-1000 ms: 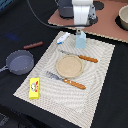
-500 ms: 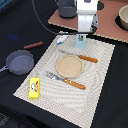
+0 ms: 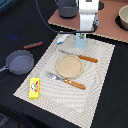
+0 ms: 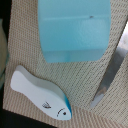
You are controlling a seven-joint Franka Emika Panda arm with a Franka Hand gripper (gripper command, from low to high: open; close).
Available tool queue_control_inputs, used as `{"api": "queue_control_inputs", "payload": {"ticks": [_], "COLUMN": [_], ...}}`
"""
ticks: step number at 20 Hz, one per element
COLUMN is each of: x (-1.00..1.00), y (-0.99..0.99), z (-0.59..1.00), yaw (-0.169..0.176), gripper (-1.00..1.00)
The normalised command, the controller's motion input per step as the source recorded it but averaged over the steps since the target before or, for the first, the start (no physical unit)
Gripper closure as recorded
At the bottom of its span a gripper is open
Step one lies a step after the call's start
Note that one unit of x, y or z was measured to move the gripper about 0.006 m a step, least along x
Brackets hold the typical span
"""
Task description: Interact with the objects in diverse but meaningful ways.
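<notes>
My gripper [image 3: 81, 34] hangs right above the pale blue carton [image 3: 80, 41], which stands at the far edge of the woven placemat [image 3: 100, 75]. Its fingers are too small to read in the exterior view and do not show in the wrist view. There the carton [image 4: 75, 30] looms large, with the white-and-blue toy fish lying beside it. The toy fish lies to the exterior view's left of the carton. A dark grey frying pan [image 3: 20, 62] sits off the mat at the left, a reddish-brown sausage [image 3: 33, 45] beyond it. A yellow box [image 3: 34, 88] lies at the mat's near left corner.
A round wooden plate [image 3: 69, 65] sits mid-mat between an orange-handled knife [image 3: 80, 56] and an orange-handled fork [image 3: 67, 80]. The knife blade [image 4: 110, 75] shows near the carton. A dark pot [image 3: 67, 9] and a bowl [image 3: 122, 17] stand on the brown surface behind.
The arm has shifted toward the exterior view's right and come down, so the gripper is now just over the carton. The objects on the mat have not moved.
</notes>
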Motion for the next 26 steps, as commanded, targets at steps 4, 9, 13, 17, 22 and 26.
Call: {"api": "queue_control_inputs", "payload": {"ticks": [4,9,13,17,22,26], "x": [0.18,0.16,0.15,0.11,0.09,0.1], "y": [0.03,0.21,0.16,0.09,0.09,0.03], "z": [-0.17,-0.16,-0.19,-0.2,-0.19,-0.11], "yaw": [0.0,0.03,0.024,0.02,0.02,0.017], "gripper": [-1.0,-1.0,-1.0,-1.0,-1.0,1.0]}}
